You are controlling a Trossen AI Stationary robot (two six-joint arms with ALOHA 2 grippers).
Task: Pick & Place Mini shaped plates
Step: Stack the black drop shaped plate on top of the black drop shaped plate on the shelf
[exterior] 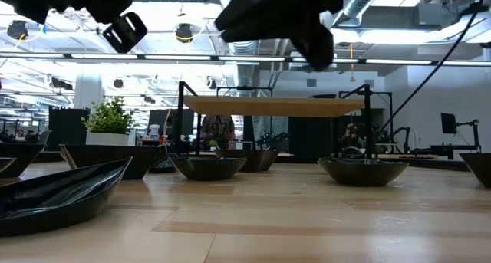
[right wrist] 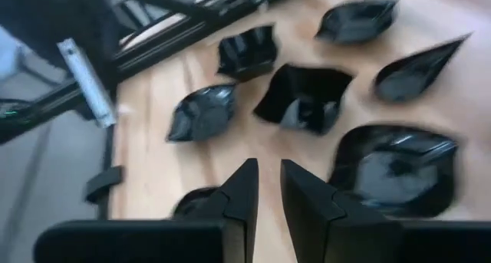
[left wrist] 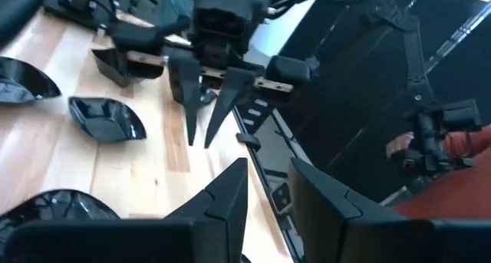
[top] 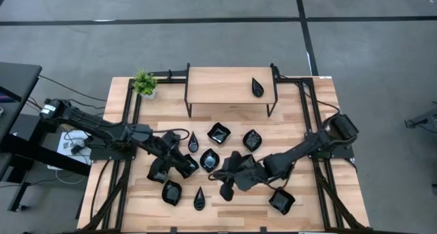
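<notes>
Mini shaped plates [top: 209, 159] sit packed mid-table, one already on the shelf [top: 231, 86] at 12 o'clock; left gripper [top: 183, 167] and right gripper [top: 225, 174], both slightly parted and empty, hover close together, so collision or nudged neighbours look likely

The mini shaped plates [top: 218, 133] are small glossy black dishes, and most of them lie scattered on the front half of the wooden worktop [top: 321, 118]. One teardrop plate [top: 257, 86] lies alone on the raised wooden shelf [top: 218, 87] at the back. On the worktop below, teardrop plates [top: 199, 198] and squarish wavy-rimmed plates [top: 281, 201] all rest upright, close together but mostly apart.
</notes>
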